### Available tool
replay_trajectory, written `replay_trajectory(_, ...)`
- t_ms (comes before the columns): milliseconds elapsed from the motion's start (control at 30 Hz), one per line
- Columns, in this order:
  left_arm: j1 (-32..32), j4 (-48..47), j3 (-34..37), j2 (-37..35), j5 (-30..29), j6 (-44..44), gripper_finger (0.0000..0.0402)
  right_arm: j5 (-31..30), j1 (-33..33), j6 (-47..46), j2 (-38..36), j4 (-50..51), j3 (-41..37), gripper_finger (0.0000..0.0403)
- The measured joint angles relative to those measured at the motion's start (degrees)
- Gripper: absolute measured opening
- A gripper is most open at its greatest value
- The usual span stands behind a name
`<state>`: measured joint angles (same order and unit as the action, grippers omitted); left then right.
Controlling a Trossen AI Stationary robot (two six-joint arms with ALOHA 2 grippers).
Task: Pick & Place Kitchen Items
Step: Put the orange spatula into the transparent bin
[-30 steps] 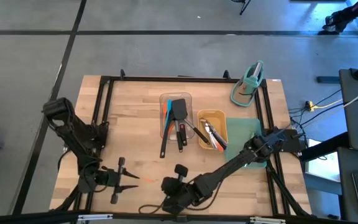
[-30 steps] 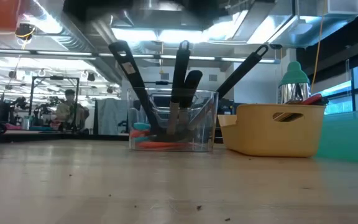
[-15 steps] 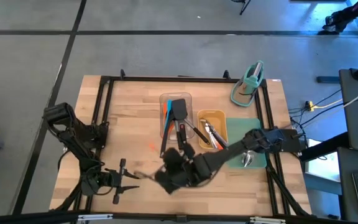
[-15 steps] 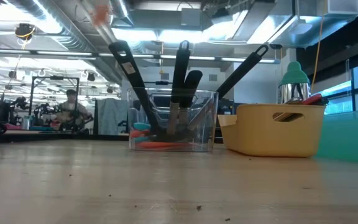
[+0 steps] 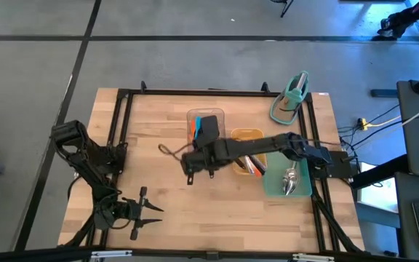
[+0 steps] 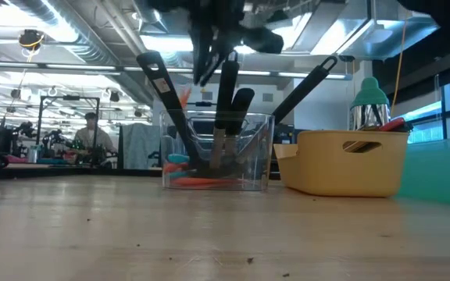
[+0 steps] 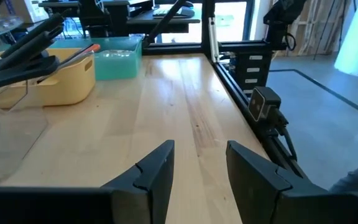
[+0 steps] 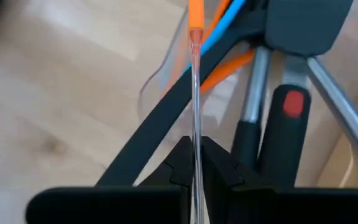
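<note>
Across the middle of the high view, the right arm reaches from the right edge, its right gripper (image 5: 189, 161) over the clear tray (image 5: 220, 115) at centre. One yellow tray (image 5: 247, 135) sits just right of it, one teal bin (image 5: 299, 191) at right centre holds shiny spoons (image 5: 290, 180), and one teal stand (image 5: 291, 97) stands at upper right. The left gripper (image 5: 156, 209) waits at lower left, fingers parted and holding nothing.

At centre of the low view, the clear tray (image 6: 260, 148) holds four black handles leaning upward, with orange and blue pieces at its bottom. The yellow tray (image 6: 350, 164) stands to its right, the stand's top (image 6: 369, 92) behind it. One person (image 6: 92, 134) sits far off at left.

Near the bottom of the left wrist view, two dark fingers (image 7: 157, 174) stand apart over bare table (image 7: 179, 112); the yellow tray (image 7: 58, 87) is at upper left.

Centre bottom of the right wrist view, the right gripper (image 8: 195, 168) is closed on one thin clear-handled spatula (image 8: 195, 93) with an orange end, above the clear tray's black, orange and blue utensils.
</note>
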<state>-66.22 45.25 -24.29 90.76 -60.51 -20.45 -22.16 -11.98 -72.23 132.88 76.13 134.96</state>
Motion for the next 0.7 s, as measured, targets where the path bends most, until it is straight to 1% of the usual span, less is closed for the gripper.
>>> replay_trajectory(100,-0.2,0.0,0.0,0.0,-0.1,0.0,0.0141,3.7,2.6,-0.7,0.0,-0.2,-0.7,0.0014)
replay_trajectory(433,-0.2,0.0,0.0,0.0,0.1,0.3,0.0141,4.5,7.8,-3.6,0.1,-0.1,-1.0,0.0014)
replay_trajectory(533,-0.2,0.0,0.0,0.0,0.1,0.6,0.0141,6.0,8.4,-4.5,0.1,0.4,-1.6,0.0014)
replay_trajectory(700,-0.5,0.0,0.0,0.0,0.2,0.6,0.0141,5.9,8.7,-6.5,0.1,1.6,-1.6,0.0014)
